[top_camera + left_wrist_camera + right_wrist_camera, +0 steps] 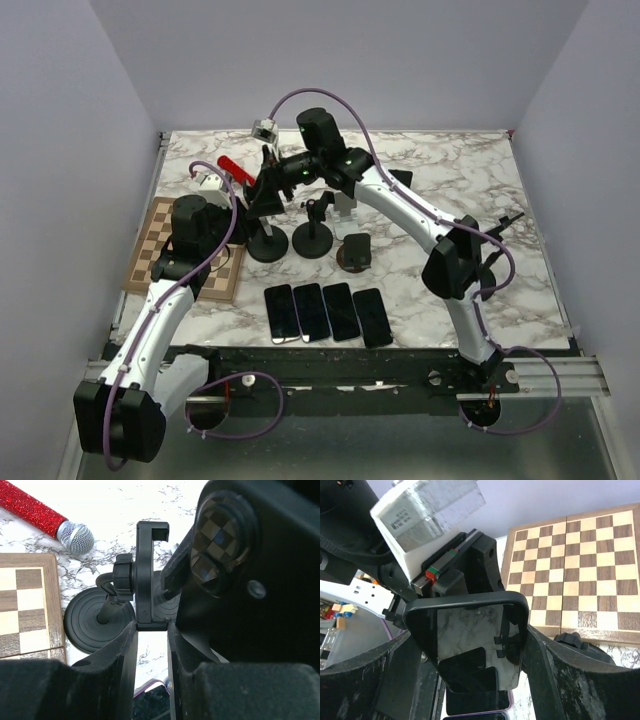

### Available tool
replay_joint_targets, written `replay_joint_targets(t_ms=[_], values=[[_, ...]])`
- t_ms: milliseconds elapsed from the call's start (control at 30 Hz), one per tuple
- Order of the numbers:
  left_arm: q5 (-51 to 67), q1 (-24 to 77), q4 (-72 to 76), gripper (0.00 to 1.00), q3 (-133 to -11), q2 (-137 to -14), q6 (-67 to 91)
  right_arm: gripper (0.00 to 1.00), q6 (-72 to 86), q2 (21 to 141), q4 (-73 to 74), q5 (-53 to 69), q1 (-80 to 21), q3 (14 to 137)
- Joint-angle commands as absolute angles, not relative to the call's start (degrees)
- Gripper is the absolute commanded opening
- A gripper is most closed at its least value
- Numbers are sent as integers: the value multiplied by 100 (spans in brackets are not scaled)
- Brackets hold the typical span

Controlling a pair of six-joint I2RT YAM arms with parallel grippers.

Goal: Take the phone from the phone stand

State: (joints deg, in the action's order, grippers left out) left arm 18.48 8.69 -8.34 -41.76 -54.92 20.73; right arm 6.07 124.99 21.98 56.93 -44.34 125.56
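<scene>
Because the phone [470, 647] sits square between the two fingers of the right hand [470, 630], that arm is the one placed to take it. The fingers press on its long edges. Its long axis runs along them, with the far short edge pointing away from the wrist and the glossy screen facing the wrist camera. The right hand is closed to the phone's width and holds it.

In the left wrist view the cradle of the phone stand [145, 575] shows edge-on. Its hooked face is turned toward the bulk of the right hand, its stem and round base to the other side. The phone's own edge is hard to pick out there, but it has cleared the hooks.

The left hand [151, 630] is nearly closed. Its fingertips [127, 645] bracket the cradle's lower lip and appear to touch it, which I read as a steadying grip.

My judgement is that the coming move is to carry the freed phone away from the cradle's open face, toward the right arm, while the left keeps the stand from tipping.

Beyond them lie a chessboard [580, 570], a red microphone [35, 510] and a row of four phones [325, 312] flat on the marble desk [450, 170].
</scene>
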Motion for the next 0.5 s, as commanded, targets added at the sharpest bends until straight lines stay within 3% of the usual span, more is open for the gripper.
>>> replay_joint_targets(t_ms=[0,133,467], values=[[1526,809,-1681,0,-3905,-5630,1890,1,1108,12162,1747,5514,-4411,12104],[1558,809,-1626,0,-3905,-5546,1882,1,1582,11372,1351,4729,-4420,11180],[1607,811,-1758,0,-4121,-5436,1923,1,1640,9461,2759,2196,-4419,9731]])
